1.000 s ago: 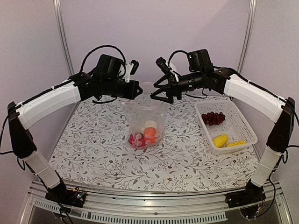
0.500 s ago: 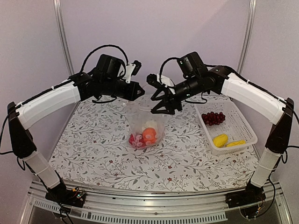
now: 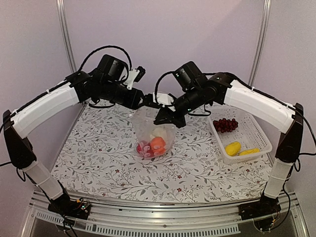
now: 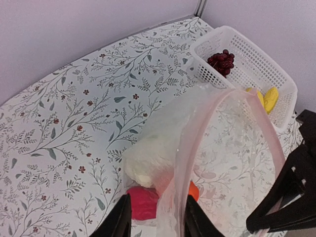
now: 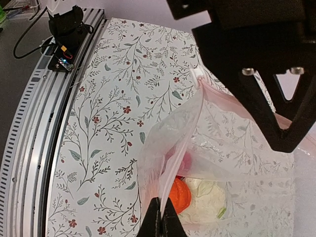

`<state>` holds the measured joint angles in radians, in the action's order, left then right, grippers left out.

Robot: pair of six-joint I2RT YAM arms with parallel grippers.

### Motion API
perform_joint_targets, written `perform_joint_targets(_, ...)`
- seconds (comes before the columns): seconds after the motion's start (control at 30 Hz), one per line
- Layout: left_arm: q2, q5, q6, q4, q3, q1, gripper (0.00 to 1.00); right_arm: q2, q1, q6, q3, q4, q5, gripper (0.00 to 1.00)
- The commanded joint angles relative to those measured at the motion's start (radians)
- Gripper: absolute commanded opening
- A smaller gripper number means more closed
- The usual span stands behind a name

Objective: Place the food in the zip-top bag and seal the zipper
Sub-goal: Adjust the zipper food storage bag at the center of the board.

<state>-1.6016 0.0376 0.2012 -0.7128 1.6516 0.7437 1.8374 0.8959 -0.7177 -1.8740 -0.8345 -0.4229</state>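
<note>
The zip-top bag (image 3: 150,129) stands on the table's middle, with a red pepper (image 4: 143,202), a white cauliflower (image 4: 148,158) and an orange round piece (image 5: 178,193) inside. My right gripper (image 5: 161,218) is shut on the bag's mouth edge, on the pinkish zipper (image 5: 190,133). In the top view that gripper (image 3: 165,118) sits at the bag's right top. My left gripper (image 4: 158,219) is open, and the zipper strip (image 4: 197,138) runs loose between its fingers. Seen from above, the left gripper (image 3: 143,101) is at the bag's left top.
A white mesh basket (image 3: 256,129) stands at the right. It holds a dark red grape bunch (image 3: 227,124), a yellow lemon-like piece (image 3: 232,147) and a yellow banana (image 3: 249,151). The flowered tablecloth (image 3: 98,153) covers the table.
My right gripper came down and left to the bag's mouth and closed on its edge. My left gripper opened, with the rim still between its fingers.
</note>
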Motion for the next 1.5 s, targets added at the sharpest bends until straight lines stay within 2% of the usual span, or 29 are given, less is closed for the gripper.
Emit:
perform_joint_targets(0.0,0.030,-0.017,-0.024,-0.068,0.004,-0.013,0.31,-0.007,0.000,0.010,-0.053,-0.003,0.003,0.00)
perform_joint_targets(0.13,0.026,-0.022,-0.034,-0.068,0.033,-0.015,0.10,-0.021,0.000,0.009,-0.091,-0.014,-0.006,0.00)
perform_joint_targets(0.3,0.020,0.013,0.011,-0.062,0.172,-0.007,0.01,-0.046,-0.001,0.000,-0.109,-0.012,-0.015,0.00)
perform_joint_targets(0.37,0.041,0.037,0.015,-0.027,0.168,-0.002,0.00,-0.049,-0.002,-0.002,-0.110,-0.009,-0.013,0.00)
perform_joint_targets(0.43,0.060,-0.016,-0.008,-0.003,0.124,-0.005,0.00,-0.049,-0.002,0.005,-0.109,-0.012,-0.023,0.00)
perform_joint_targets(0.6,0.052,-0.017,-0.016,-0.017,0.076,-0.013,0.00,-0.044,-0.002,0.020,-0.104,-0.025,-0.060,0.04)
perform_joint_targets(0.67,0.055,-0.009,-0.013,-0.008,0.058,-0.012,0.00,-0.043,-0.002,0.026,-0.103,-0.021,-0.057,0.12)
perform_joint_targets(0.73,0.057,-0.022,-0.015,-0.007,0.045,-0.013,0.00,-0.043,-0.002,0.036,-0.107,-0.013,-0.051,0.30)
perform_joint_targets(0.97,0.063,-0.049,-0.030,-0.026,0.017,-0.015,0.00,-0.081,-0.029,0.094,-0.111,-0.027,-0.098,0.47)
perform_joint_targets(1.13,0.074,-0.096,-0.054,-0.027,-0.003,-0.015,0.00,-0.120,-0.114,0.120,-0.096,-0.087,-0.149,0.48)
perform_joint_targets(1.27,0.075,-0.109,-0.088,-0.032,-0.015,-0.019,0.00,-0.167,-0.213,0.154,-0.011,-0.085,-0.194,0.48)
perform_joint_targets(1.33,0.065,-0.105,-0.109,-0.044,-0.011,-0.020,0.02,-0.202,-0.259,0.161,0.044,-0.072,-0.195,0.48)
perform_joint_targets(1.37,0.059,-0.104,-0.116,-0.053,-0.007,-0.020,0.07,-0.221,-0.282,0.164,0.072,-0.066,-0.198,0.48)
perform_joint_targets(1.43,0.040,-0.111,-0.125,-0.077,0.001,-0.021,0.31,-0.256,-0.332,0.177,0.125,-0.050,-0.209,0.48)
perform_joint_targets(1.47,0.030,-0.122,-0.127,-0.088,0.006,-0.021,0.40,-0.273,-0.354,0.183,0.151,-0.041,-0.215,0.48)
